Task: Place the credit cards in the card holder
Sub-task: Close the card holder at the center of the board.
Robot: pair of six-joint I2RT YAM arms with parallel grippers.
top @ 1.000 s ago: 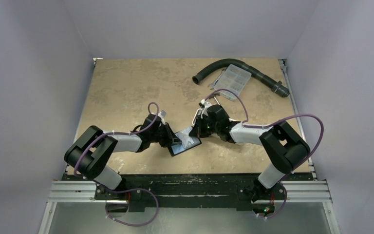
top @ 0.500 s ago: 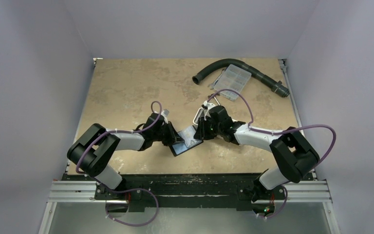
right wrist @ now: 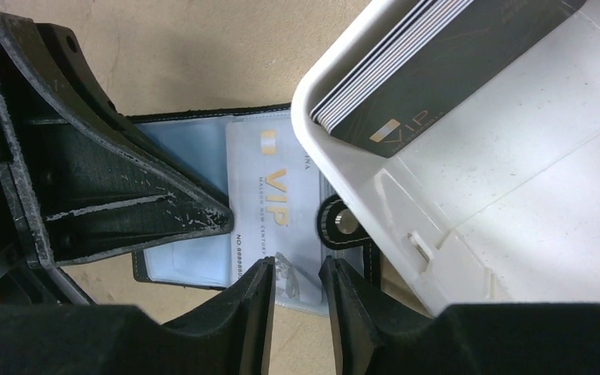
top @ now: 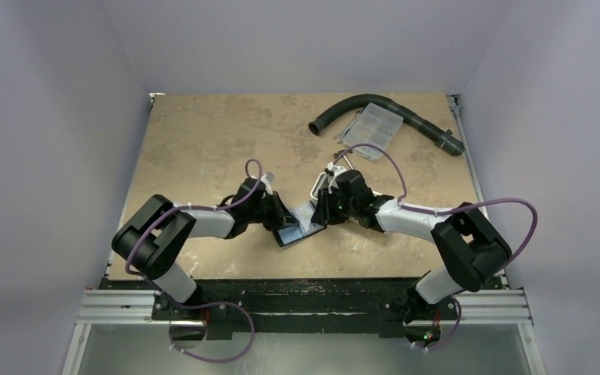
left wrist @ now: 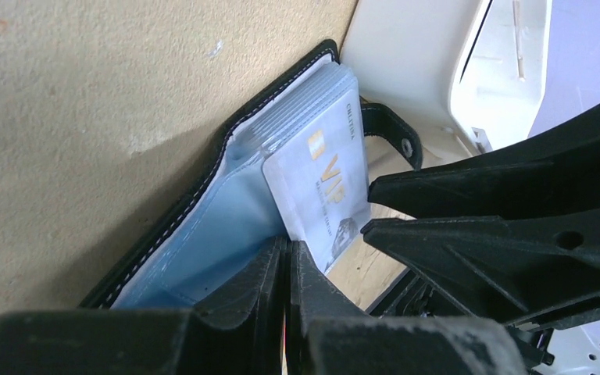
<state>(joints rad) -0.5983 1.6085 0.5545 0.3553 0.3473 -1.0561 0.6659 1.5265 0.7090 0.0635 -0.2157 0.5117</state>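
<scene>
Black card holder (right wrist: 203,273) open, VIP card (right wrist: 273,226) betw. R gripper (right wrist: 295,301) fingers, tray (right wrist: 469,234) rim adjacent.

The small black stitched leather-look card holder (left wrist: 203,195) has glossy clear plastic sleeves, lying on the matt, mottled tan tabletop (left wrist: 86,86) beside a smooth white plastic tray (right wrist: 516,195).

Both arms reach inward low over the counter, elbows bent outward, wrists nearly meeting at the middle. The left tool (left wrist: 287,269) has its fingers pressed together. The right tool (right wrist: 295,285) has its fingers narrowly parted, tips pointing toward the left one.
</scene>
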